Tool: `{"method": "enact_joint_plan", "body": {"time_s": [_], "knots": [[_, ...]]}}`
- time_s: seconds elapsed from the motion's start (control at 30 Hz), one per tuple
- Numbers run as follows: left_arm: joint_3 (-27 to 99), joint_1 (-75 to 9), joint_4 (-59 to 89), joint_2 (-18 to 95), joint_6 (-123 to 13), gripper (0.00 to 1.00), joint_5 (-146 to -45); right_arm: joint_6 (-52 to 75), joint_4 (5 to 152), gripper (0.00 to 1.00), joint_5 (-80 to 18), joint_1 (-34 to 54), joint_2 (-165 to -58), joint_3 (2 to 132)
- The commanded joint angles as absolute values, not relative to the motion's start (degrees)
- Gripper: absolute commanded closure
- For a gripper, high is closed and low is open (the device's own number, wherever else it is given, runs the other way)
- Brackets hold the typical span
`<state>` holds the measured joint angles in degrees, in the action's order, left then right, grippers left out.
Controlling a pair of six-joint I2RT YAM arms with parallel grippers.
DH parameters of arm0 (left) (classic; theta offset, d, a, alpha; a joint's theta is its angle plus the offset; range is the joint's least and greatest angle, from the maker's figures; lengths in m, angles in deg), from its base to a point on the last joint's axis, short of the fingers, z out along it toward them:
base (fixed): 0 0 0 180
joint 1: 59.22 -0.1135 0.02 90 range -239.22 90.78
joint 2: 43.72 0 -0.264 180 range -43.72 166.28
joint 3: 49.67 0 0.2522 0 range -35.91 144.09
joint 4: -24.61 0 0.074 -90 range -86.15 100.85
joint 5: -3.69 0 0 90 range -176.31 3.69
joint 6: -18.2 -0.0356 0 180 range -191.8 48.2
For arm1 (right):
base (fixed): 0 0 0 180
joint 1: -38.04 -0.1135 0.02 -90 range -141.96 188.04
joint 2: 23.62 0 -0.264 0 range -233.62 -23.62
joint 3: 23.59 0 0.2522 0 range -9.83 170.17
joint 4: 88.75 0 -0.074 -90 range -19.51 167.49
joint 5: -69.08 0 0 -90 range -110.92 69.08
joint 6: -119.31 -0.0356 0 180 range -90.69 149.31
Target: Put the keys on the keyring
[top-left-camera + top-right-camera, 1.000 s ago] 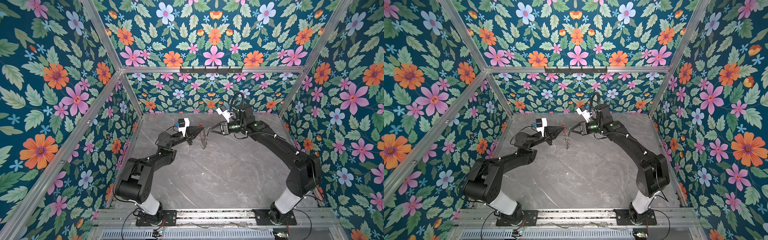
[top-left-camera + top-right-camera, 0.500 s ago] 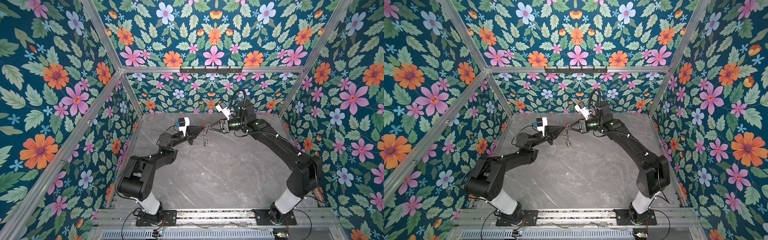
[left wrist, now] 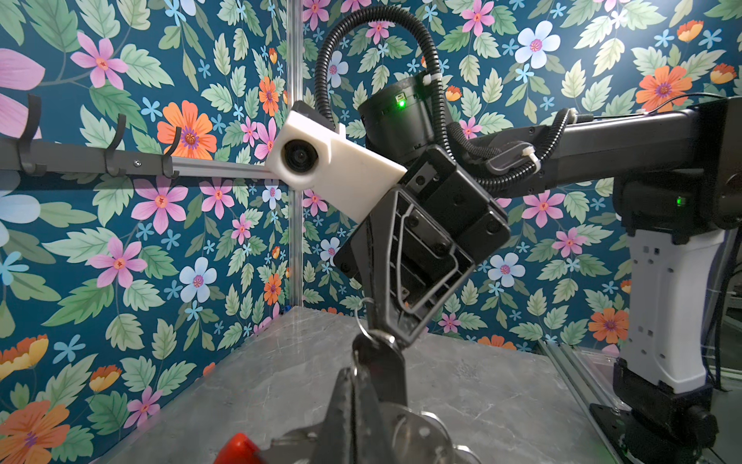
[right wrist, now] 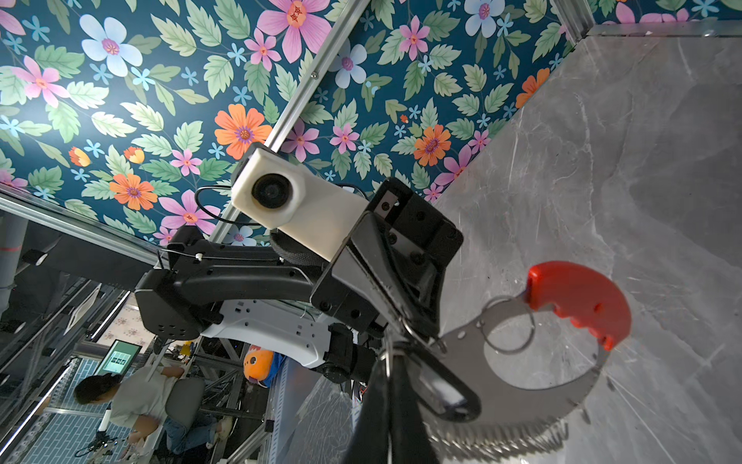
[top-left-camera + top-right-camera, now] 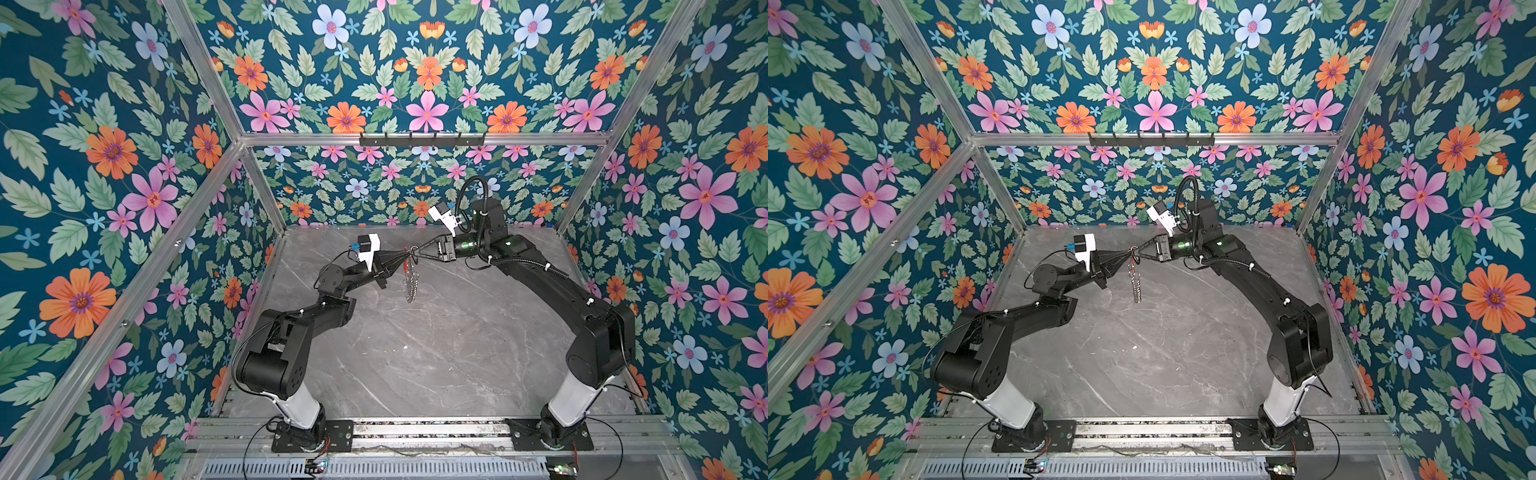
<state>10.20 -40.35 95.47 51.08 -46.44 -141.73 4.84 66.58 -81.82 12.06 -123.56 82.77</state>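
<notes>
Both grippers meet in mid-air above the back middle of the table. My left gripper point(image 5: 404, 260) point(image 3: 355, 375) is shut on one end of the keyring point(image 5: 409, 282) point(image 5: 1136, 282) point(image 4: 522, 397), a flat grey disc with a toothed rim. The disc hangs edge-on below the tips, its red curved piece point(image 4: 578, 301) point(image 3: 237, 448) to one side. My right gripper point(image 5: 418, 254) point(image 4: 391, 361) is shut on the small silver split ring of the keys point(image 4: 441, 391) point(image 3: 379, 357), a black oblong tag pressed against the disc. In both top views the tag is too small to make out.
A grey marble table point(image 5: 415, 353) lies under the hanging disc. Floral walls with aluminium posts close in the left, right and back sides. A black hook rack point(image 5: 422, 139) runs along the back wall, and a metal rail point(image 5: 415, 432) along the front edge.
The right gripper has moved slightly left, closing the gap to the left gripper. The hanging keyring has swung a little. Both grippers have stayed shut.
</notes>
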Motion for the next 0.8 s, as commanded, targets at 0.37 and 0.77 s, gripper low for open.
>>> {"method": "enact_joint_plan", "body": {"time_s": [0.37,0.77], "knots": [[10.67,-40.28,100.05,51.05,-45.87,1.00,-142.17,-0.28,70.95,1.00,-82.79,12.99,-125.22,82.03],[10.94,-40.26,102.16,50.84,-45.00,1.00,-141.96,-2.21,71.12,1.00,-83.84,13.50,-126.29,81.43]]}}
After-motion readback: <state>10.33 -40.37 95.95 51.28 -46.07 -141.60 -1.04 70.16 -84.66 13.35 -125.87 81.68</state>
